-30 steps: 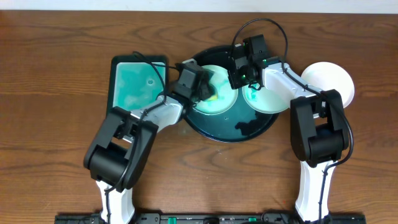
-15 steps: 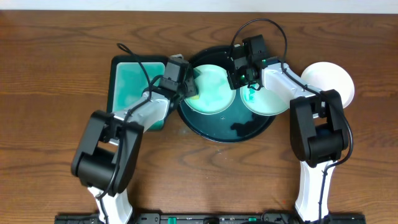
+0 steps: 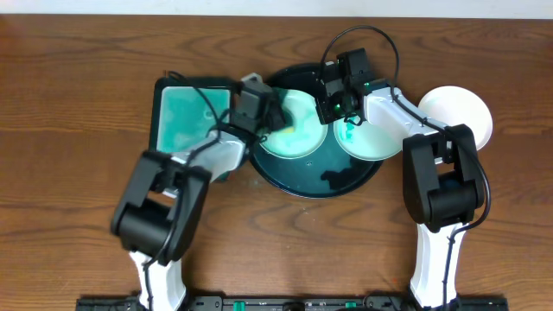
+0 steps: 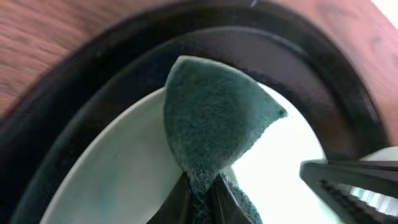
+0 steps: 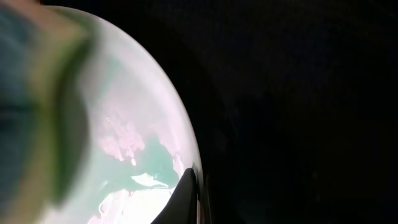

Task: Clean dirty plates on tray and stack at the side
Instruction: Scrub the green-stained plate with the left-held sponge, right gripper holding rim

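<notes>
The tray (image 3: 298, 180) is a round black pan holding two dirty plates side by side. My left gripper (image 3: 270, 115) is shut on a green scouring sponge (image 4: 217, 112), which is pressed on the left plate (image 3: 298, 142) near its rim. My right gripper (image 3: 333, 108) is shut on a plate rim (image 5: 186, 143); that plate shows teal smears (image 5: 149, 158). The right plate (image 3: 371, 142) also carries a teal smear. In the left wrist view the plate (image 4: 118, 174) fills the lower half, with the right gripper (image 4: 351, 180) at its far edge. A white plate (image 3: 462, 112) lies on the wood beside the pan.
A rectangular teal tray (image 3: 186, 117) with wet teal residue sits left of the pan, touching my left arm. Both arms reach in from the front edge. Cables loop over the back of the pan (image 3: 363, 34).
My left gripper with the sponge swung left to the pan's edge, then came back right onto the left plate. The right gripper has stayed where it was.
</notes>
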`<state>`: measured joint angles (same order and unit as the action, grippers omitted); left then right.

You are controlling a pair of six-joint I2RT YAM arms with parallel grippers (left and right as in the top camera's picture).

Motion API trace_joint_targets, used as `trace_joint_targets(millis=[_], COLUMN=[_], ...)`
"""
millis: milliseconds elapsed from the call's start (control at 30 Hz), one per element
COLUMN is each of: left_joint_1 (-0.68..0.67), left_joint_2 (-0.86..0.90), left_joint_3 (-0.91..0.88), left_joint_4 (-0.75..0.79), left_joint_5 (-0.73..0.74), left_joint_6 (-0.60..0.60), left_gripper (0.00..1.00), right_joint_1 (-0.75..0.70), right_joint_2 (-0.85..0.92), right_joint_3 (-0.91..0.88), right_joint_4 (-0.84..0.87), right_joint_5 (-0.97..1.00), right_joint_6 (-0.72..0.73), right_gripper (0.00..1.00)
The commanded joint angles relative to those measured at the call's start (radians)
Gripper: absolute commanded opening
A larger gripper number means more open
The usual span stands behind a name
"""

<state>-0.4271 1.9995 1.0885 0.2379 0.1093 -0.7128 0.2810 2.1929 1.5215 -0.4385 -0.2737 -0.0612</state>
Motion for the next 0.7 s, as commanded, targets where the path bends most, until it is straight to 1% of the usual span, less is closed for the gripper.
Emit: trace_joint_targets(millis=[0,133,233,367,467,533,600,667], left_joint_1=[0.013,0.042,0.077,0.127,0.148,0.150,0.150,0.145], left_joint_2=[0.034,0.033,0.027,-0.003,-0.043,-0.077,-0.120,-0.162], left_joint_3=[-0.004,-0.004,-0.003,-0.003,-0.003,-0.003,-0.003,-0.003], left_joint_4=[-0.002,-0.031,-0.090,-0.198,-0.226,-0.236,-0.235,-0.234], left_joint_5=[-0.018,-0.042,-0.046,-0.139,-0.154,-0.190,-0.193,-0.165], left_joint_6=[0.008,0.135,0.228,0.256,0.320,0.320,0.320,0.320], left_gripper=[0.07,0.07,0.07,0.07,0.07,0.07,0.07,0.07], right_joint_1=[0.009,0.009,0.009,0.008,0.007,0.007,0.007,0.007], right_joint_2=[0.018,0.018,0.018,0.018,0.018,0.018,0.018,0.018], right_joint_3=[-0.028,-0.028,-0.028,-0.028,-0.028,-0.028,-0.028,-0.027], right_joint_4=[-0.019,-0.019,-0.020,-0.022,-0.022,-0.022,-0.021,-0.014], right_joint_5=[0.033,0.033,0.033,0.033,0.033,0.034,0.033,0.033], right_joint_6=[0.004,0.003,0.004,0.001,0.000,0.000,0.000,0.000], right_gripper=[0.01,0.01,0.01,0.01,0.01,0.01,0.01,0.01])
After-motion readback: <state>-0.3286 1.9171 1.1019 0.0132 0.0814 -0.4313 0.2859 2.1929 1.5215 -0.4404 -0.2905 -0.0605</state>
